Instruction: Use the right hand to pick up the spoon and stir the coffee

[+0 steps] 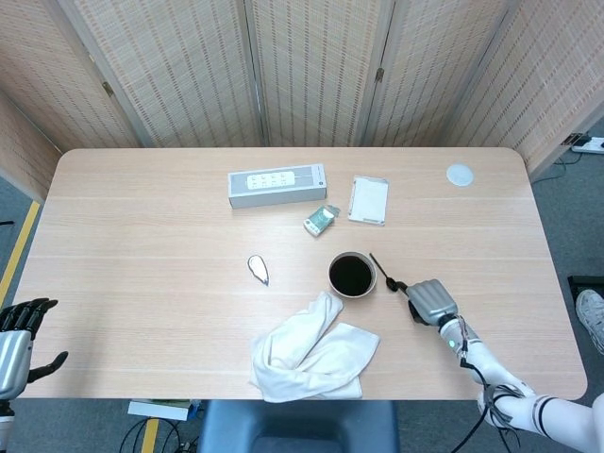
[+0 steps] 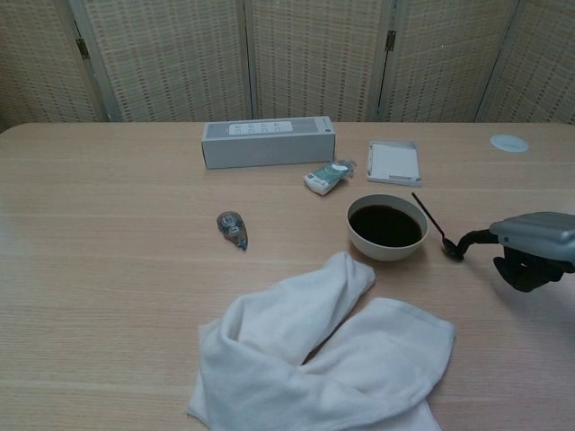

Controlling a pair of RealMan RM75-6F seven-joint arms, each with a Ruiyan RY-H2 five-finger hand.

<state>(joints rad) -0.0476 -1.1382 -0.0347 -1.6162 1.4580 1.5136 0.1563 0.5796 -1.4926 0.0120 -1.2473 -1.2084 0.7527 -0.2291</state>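
The right hand [image 1: 429, 300] sits low over the table [image 1: 142, 226], just right of the cup [image 1: 352, 275]. Its back faces up and its fingers are curled downward. One dark fingertip [image 2: 465, 241] reaches forward to the bowl end of the spoon [image 2: 432, 224]. Whether that finger actually grips the spoon or merely touches it cannot be told from either view.

The spoon is thin and black. It lies between the cup and the right hand, its handle running away from the hand toward the far side of the table, past the right edge of the cup. Its bowl end is nearest the hand. The spoon is outside the cup, not in the coffee [image 2: 385, 224].

The cup is white, upright and filled with dark coffee. A crumpled white cloth [image 1: 311, 349] lies just in front of it, on the near side of the table.

Left of the cup, apart from it, lies a small teardrop-shaped item [image 1: 258, 269]. Beyond the cup are a small green-and-white packet [image 1: 322, 219], a flat white pad [image 1: 368, 199] and a long grey box [image 1: 277, 185]. A small round white disc [image 1: 460, 174] lies near the far right corner.

The left hand [image 1: 24, 326] is off the table at the lower left edge of the head view, fingers apart, holding nothing.
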